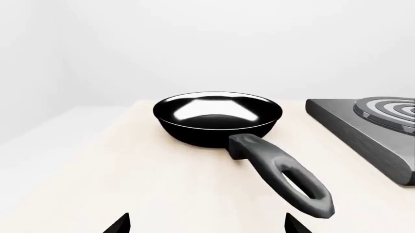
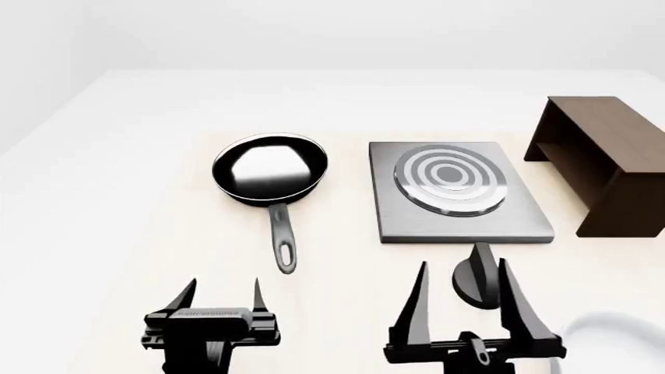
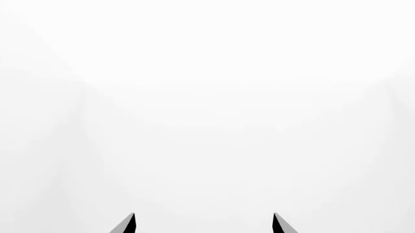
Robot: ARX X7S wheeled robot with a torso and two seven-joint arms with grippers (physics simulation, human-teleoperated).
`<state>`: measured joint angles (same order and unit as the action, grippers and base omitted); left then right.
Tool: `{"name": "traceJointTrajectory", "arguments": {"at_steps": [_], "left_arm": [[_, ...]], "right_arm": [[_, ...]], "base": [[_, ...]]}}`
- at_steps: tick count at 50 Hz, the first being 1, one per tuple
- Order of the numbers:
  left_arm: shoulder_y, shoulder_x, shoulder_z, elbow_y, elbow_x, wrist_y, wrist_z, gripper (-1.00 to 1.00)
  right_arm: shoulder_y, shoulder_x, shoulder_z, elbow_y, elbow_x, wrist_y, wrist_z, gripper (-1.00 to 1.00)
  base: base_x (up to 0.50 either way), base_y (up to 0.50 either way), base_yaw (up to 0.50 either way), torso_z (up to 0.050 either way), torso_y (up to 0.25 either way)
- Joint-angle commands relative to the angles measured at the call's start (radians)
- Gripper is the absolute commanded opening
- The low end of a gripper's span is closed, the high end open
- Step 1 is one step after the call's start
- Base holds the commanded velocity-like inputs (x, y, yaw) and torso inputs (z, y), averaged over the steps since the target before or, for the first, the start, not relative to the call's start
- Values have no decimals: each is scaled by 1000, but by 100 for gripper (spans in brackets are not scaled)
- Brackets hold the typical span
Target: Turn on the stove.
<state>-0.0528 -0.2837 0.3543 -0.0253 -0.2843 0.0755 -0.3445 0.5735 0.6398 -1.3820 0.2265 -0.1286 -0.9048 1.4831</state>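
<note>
dark-grey and square, the stove is sitting at about one o'clock in my head view, its whitish concentric burner rings catching the light. its small black finned knob is standing on the pale table just off the slab's near edge, apart from it, and is showing between the fingertips of my right gripper, whose jaws are spreading wide with nothing between the pads; how high the fingers are hovering over the knob i cannot tell. my right wrist camera is showing only two dark fingertips against white.

my left gripper is hanging at about seven o'clock, also spread and empty, near the tip of the handle of a black frying pan. the pan is lying at about eleven o'clock, just beside the stove but apart from it, its handle pointing back toward me. my left wrist camera is looking across the table at the pan and one corner of the stove.

a brown wooden shelf is standing at about two o'clock, just off the stove's right side.
</note>
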Motion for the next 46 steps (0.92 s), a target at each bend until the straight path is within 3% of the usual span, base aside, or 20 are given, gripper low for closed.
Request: {"name": "traceJointTrajectory", "arguments": {"at_steps": [1, 16, 46], "left_arm": [[-1, -3, 4, -1, 1, 3, -3, 100], [-2, -6, 9, 0, -3, 1, -5, 100], [-4, -11, 16, -2, -8, 6, -10, 100]], "right_arm": [[9, 9, 26, -137, -6, 95, -53, 100], [30, 20, 43, -271, 11, 172, -108, 100], [39, 5, 89, -332, 23, 218, -125, 100]], "base": [[0, 0, 0, 0, 0], [0, 0, 0, 0, 0], [0, 0, 0, 0, 0]]}}
